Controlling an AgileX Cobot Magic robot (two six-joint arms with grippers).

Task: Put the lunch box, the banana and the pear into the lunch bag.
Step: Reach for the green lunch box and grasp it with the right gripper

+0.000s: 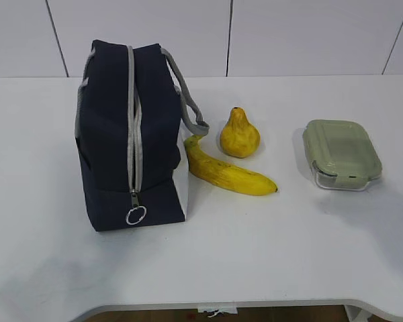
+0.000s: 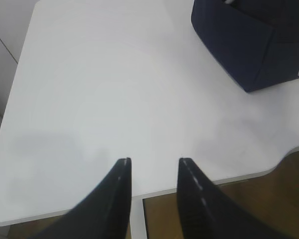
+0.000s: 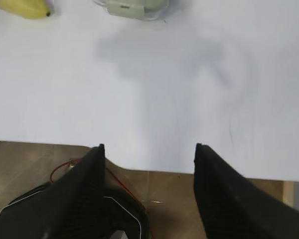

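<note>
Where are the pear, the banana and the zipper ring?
pear (image 1: 240, 136), exterior view, middle of its body.
banana (image 1: 227, 174), exterior view, middle of its length.
zipper ring (image 1: 136, 215), exterior view, the ring's rim.

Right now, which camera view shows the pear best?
The exterior view: the whole pear stands upright behind the banana, in clear sight. The left wrist view and the right wrist view show nothing of it.

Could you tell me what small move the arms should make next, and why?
Probably bring the left gripper, open and empty at the table edge, toward the ring pull: the lunch bag looks zipped shut, while the banana, pear and lunch box lie outside.
</note>
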